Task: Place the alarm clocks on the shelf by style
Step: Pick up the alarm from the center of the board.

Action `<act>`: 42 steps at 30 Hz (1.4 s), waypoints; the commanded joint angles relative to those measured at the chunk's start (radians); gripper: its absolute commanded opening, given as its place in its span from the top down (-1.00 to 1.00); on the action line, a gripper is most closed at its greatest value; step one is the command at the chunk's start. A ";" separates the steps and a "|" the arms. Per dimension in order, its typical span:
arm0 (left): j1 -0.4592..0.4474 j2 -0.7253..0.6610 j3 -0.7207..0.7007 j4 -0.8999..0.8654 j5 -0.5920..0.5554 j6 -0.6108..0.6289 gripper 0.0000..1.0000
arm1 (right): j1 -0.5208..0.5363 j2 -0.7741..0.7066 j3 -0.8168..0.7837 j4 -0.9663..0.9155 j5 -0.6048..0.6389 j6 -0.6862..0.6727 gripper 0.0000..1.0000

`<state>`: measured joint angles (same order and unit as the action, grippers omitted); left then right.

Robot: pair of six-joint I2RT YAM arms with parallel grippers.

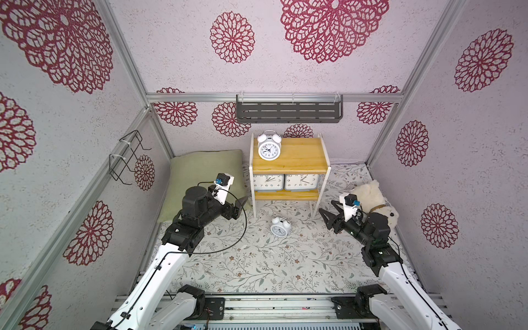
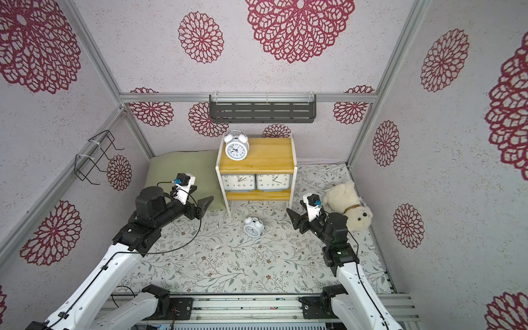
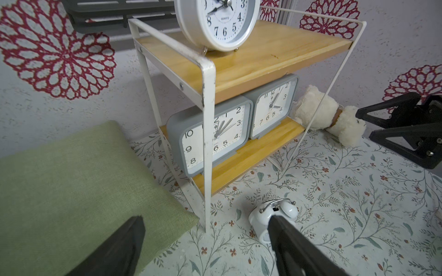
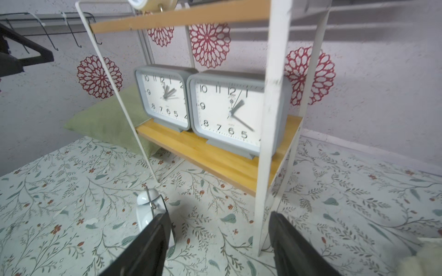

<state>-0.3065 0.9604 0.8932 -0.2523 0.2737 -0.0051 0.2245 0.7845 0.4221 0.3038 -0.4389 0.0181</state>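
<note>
The shelf (image 1: 303,155) stands against the back wall. One round white twin-bell alarm clock (image 1: 268,148) stands on the left of its top board. Two grey rectangular clocks (image 1: 268,182) (image 1: 301,182) sit side by side on the lower board. A second round clock (image 1: 280,227) (image 3: 263,216) (image 4: 143,215) lies on the floral mat in front of the shelf. My left gripper (image 1: 241,205) (image 3: 207,218) is open and empty, left of the shelf's front leg. Open and empty too, my right gripper (image 1: 327,207) (image 4: 220,215) hovers right of the shelf, apart from the fallen clock.
A green cushion (image 1: 200,177) lies left of the shelf, under my left arm. A white plush dog (image 1: 371,197) lies behind my right wrist. On the back wall hangs a dark slotted rack (image 1: 288,111). A black wire basket (image 1: 125,157) hangs on the left wall.
</note>
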 commanded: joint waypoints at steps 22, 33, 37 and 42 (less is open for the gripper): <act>0.004 -0.008 -0.096 0.051 0.024 -0.060 -0.75 | 0.335 0.407 0.052 0.260 0.094 0.020 -0.06; 0.005 -0.004 -0.099 0.049 0.023 -0.056 -0.74 | 0.378 0.548 0.125 0.282 0.086 0.012 0.14; 0.005 0.000 -0.099 0.050 0.025 -0.057 -0.74 | 0.386 0.581 0.143 0.284 0.092 0.012 0.18; 0.005 0.004 -0.099 0.050 0.025 -0.055 -0.74 | 0.398 0.624 0.170 0.280 0.096 0.007 0.30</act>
<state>-0.3065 0.9581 0.7902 -0.2279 0.2829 -0.0605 0.6106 1.3952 0.5591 0.5556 -0.3428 0.0269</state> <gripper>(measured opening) 0.872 0.357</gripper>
